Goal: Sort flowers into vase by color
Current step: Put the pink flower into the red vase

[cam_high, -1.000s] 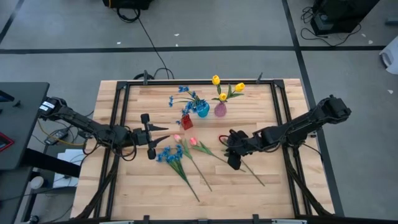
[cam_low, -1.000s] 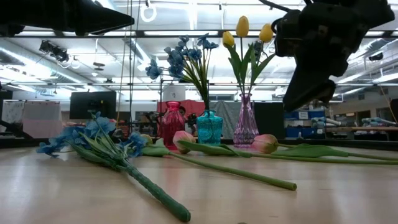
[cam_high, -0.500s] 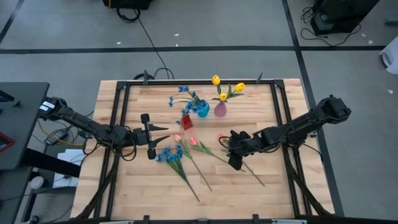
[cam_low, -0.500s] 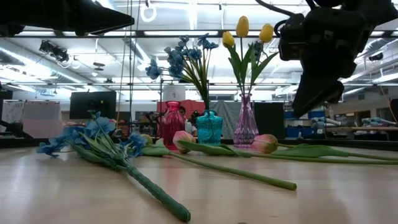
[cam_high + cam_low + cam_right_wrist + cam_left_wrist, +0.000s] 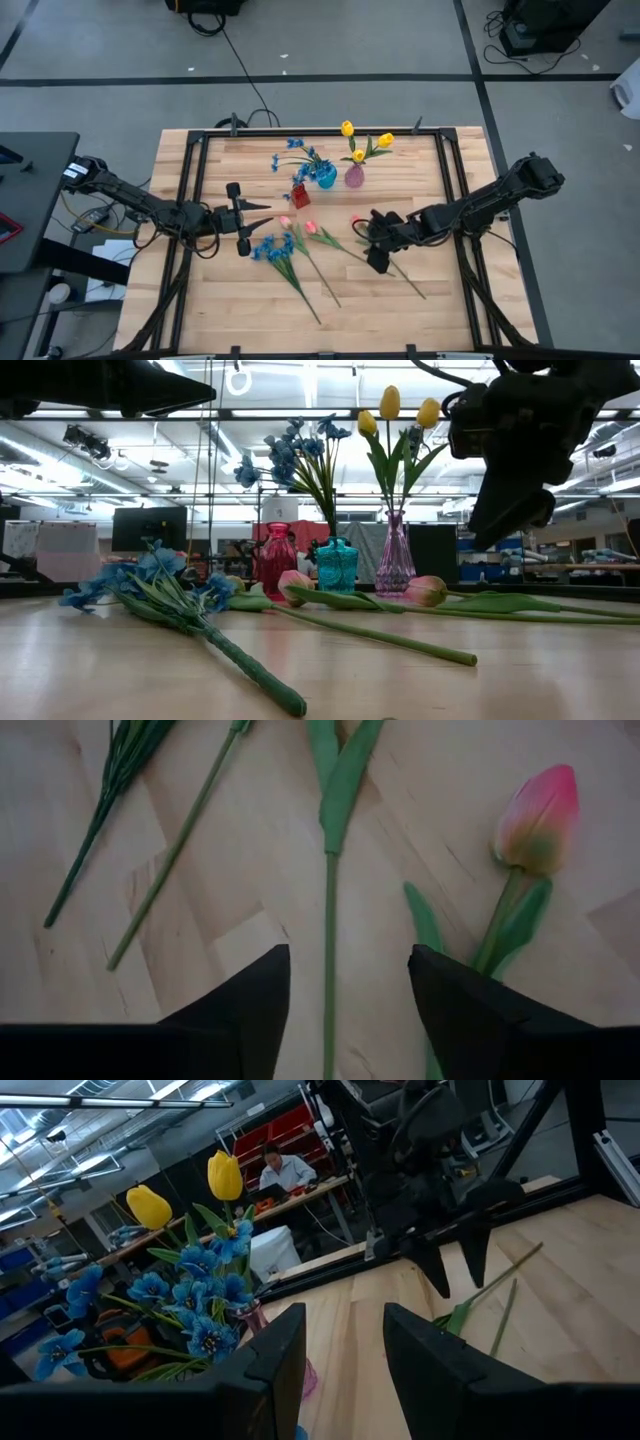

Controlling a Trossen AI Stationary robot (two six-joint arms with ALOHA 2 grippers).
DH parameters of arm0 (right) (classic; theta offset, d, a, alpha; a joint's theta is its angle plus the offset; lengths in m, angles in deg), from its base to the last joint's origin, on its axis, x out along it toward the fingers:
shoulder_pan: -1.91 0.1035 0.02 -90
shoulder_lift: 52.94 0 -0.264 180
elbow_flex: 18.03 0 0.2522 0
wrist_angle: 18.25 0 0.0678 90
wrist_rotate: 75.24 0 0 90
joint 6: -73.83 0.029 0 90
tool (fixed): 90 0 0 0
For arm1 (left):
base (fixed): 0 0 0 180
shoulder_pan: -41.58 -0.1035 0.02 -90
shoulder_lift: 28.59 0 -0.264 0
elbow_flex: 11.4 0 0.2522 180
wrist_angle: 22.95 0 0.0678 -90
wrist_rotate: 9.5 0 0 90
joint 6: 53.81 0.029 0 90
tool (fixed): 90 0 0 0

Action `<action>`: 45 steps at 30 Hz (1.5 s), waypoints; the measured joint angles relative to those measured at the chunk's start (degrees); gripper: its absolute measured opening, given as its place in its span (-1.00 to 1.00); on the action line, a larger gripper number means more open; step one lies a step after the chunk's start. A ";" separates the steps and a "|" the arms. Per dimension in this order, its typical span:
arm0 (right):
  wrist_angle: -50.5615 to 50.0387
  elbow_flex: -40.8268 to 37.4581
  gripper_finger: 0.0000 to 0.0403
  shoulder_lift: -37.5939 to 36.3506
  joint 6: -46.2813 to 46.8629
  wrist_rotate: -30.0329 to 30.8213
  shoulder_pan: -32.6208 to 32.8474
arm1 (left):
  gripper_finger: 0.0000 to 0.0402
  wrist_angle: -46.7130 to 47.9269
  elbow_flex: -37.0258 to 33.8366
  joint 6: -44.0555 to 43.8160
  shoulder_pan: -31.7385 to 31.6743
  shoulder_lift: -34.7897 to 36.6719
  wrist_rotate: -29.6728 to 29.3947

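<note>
Pink tulips [image 5: 285, 222] [image 5: 311, 227] and a bunch of blue blossoms [image 5: 272, 250] lie flat on the table, stems toward the near edge. Another pink tulip [image 5: 540, 815] lies by my right gripper [image 5: 375, 245]. That gripper hovers open above the table, its fingers either side of a green stem [image 5: 330, 950] without touching it. Yellow tulips [image 5: 347, 128] stand in the pink vase [image 5: 354, 176], and blue blossoms [image 5: 297, 150] in the teal vase [image 5: 326, 178]. A red vase [image 5: 300, 193] stands empty. My left gripper [image 5: 262, 212] waits open and level at the left.
The three vases stand close together at the table's far middle. A black frame [image 5: 196, 200] runs round the wooden tabletop. Bare wood [image 5: 400, 320] lies toward the near right. In the left wrist view a person sits at a desk [image 5: 280, 1168] in the room beyond.
</note>
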 joint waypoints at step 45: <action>5.70 -0.02 0.01 3.74 -1.83 -1.95 2.02 | -0.29 -0.44 0.00 -0.22 -0.04 0.00 -0.01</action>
